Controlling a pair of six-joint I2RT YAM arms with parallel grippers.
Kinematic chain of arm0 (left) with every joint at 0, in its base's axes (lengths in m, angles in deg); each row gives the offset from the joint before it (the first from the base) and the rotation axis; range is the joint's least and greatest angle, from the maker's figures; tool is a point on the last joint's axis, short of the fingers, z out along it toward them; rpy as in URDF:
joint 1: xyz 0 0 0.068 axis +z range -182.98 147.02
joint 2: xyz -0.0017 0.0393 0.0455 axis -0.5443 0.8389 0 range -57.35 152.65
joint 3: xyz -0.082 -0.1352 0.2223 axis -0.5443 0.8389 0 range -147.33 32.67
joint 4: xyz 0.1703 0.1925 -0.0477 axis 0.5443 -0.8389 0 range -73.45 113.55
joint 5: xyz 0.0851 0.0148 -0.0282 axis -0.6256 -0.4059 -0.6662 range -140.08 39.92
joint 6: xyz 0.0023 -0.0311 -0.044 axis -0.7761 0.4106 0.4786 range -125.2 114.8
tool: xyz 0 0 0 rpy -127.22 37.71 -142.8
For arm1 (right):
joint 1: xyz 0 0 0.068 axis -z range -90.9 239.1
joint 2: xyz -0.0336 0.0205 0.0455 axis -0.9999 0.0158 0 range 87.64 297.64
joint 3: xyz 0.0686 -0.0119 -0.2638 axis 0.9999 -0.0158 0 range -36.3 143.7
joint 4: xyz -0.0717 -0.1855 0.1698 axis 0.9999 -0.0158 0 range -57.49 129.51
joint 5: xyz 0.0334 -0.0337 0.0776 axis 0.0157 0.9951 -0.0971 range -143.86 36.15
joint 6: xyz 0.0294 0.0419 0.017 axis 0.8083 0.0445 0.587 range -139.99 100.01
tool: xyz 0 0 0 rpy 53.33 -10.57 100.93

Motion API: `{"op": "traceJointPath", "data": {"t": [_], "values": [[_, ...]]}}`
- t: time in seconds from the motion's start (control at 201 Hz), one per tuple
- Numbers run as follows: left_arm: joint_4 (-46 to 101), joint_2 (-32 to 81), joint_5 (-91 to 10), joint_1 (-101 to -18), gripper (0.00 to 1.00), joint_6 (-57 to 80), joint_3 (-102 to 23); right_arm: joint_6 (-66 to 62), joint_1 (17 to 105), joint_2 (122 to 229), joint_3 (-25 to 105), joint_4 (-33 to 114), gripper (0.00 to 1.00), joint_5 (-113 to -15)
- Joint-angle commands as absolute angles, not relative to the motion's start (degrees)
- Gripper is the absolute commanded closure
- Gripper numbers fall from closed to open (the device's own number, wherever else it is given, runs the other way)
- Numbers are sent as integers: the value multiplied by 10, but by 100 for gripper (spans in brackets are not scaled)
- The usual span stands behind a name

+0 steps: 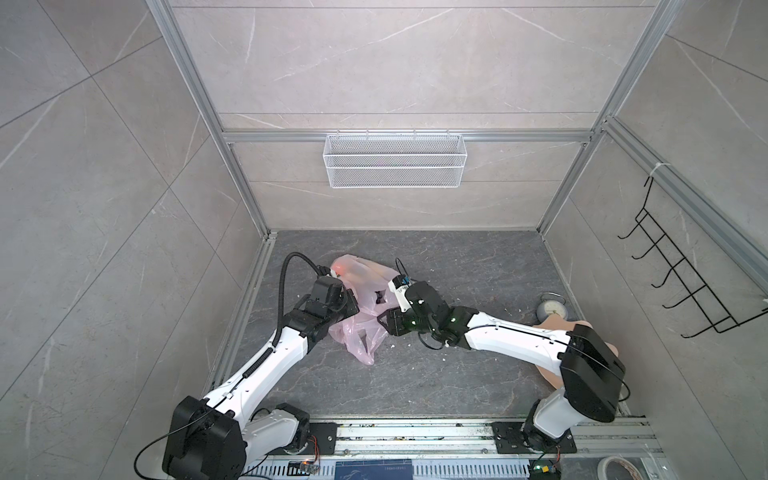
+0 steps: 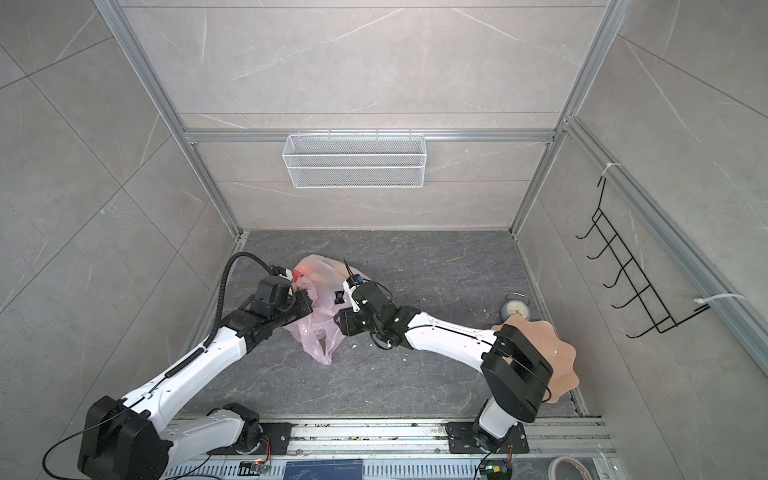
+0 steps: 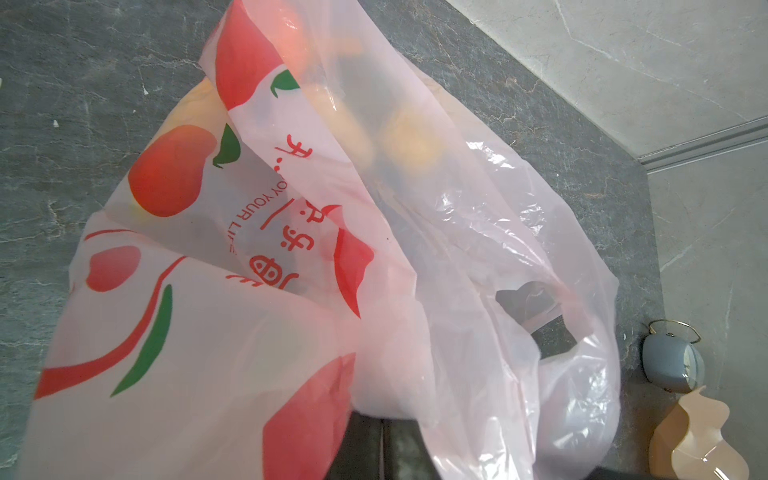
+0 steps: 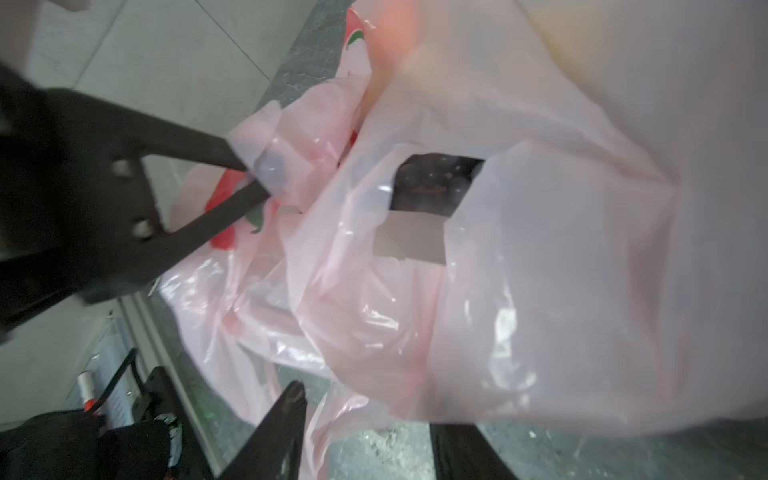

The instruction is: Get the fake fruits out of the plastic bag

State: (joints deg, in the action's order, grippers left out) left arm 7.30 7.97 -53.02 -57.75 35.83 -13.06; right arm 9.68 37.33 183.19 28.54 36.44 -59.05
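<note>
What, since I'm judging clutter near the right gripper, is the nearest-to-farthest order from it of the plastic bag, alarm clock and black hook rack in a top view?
From the right gripper:
1. plastic bag: right beside it, left of middle.
2. alarm clock: on the table, far right.
3. black hook rack: on the right wall, beyond the clock.

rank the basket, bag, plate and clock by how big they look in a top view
1. basket and bag: about alike, unranked; the bag is partly covered.
2. plate, partly behind the right arm.
3. clock, smallest.
</note>
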Motion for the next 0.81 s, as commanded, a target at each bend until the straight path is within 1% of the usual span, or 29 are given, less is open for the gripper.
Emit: {"op": "traceJointPath", "data": {"t": [0.0,0.07,0.1,0.189,0.224,0.299,0.408,0.443,0.523,0.687,0.801], "values": [[81,50,-539,-579,100,367,-121,63,375,1888,374,314,48,-551],[76,44,-540,-579,100,366,-115,53,376,1926,425,289,41,-530],[73,42,-540,-579,100,366,-113,51,380,1940,445,281,39,-523],[74,31,-539,-579,100,367,-100,50,404,1972,484,279,40,-529],[76,24,-538,-579,100,369,-92,53,417,1985,500,281,46,-536],[77,13,-541,-579,100,371,-80,48,436,2006,534,286,55,-547],[79,2,-538,-579,100,366,-68,42,461,2051,613,265,74,-555],[80,1,-537,-579,100,365,-65,46,470,2064,632,264,78,-559],[79,-3,-543,-578,100,363,-58,58,490,2090,668,260,82,-563],[92,-6,-548,-577,100,359,-39,73,527,2152,743,243,83,-584],[117,7,-519,-576,100,351,-40,62,533,2197,794,222,84,-597]]}}
